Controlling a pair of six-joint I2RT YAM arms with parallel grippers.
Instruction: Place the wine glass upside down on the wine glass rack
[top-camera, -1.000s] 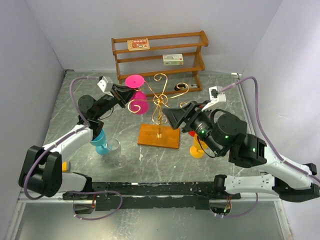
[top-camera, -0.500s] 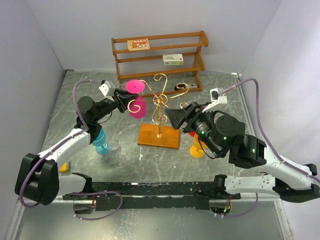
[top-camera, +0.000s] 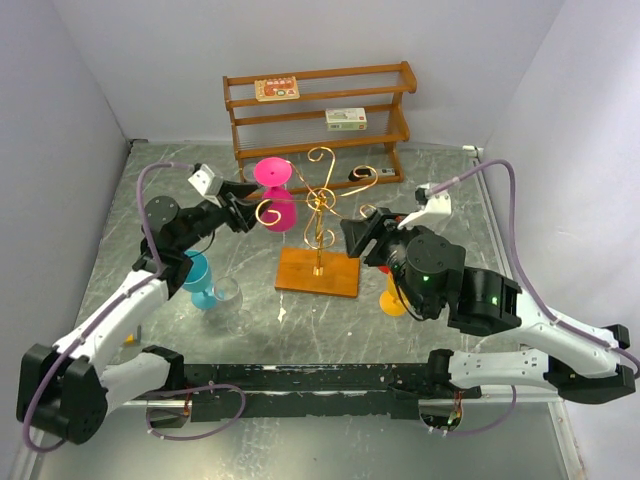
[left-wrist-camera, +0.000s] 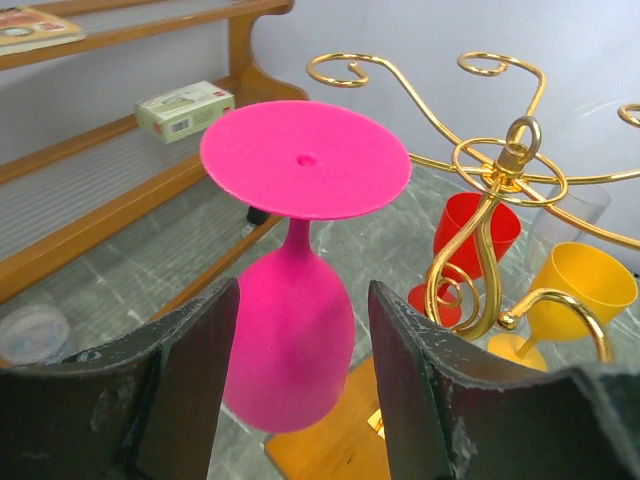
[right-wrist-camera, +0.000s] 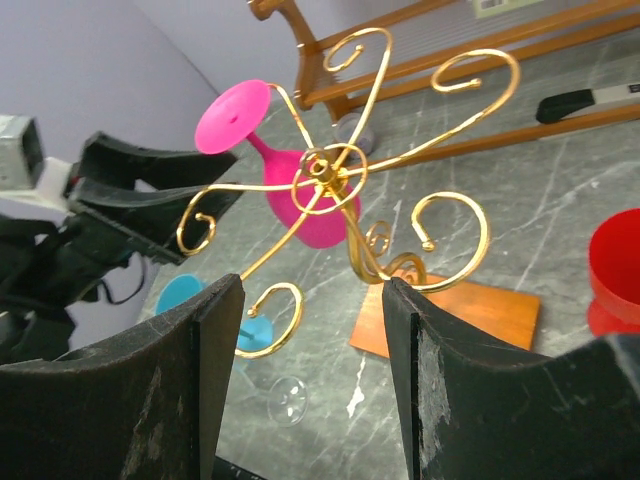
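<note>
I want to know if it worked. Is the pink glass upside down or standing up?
Upside down. The pink glass has its flat foot on top and its bowl below, at the gold rack.

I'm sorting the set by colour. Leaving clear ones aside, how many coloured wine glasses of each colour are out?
Pink wine glass: 1
Teal wine glass: 1
Red wine glass: 1
Yellow wine glass: 1
Total: 4

place: robot lab cell | evidence: plain walls (top-camera: 300, 30), bolted arms (top-camera: 120, 310), marbled table (top-camera: 300, 320)
</note>
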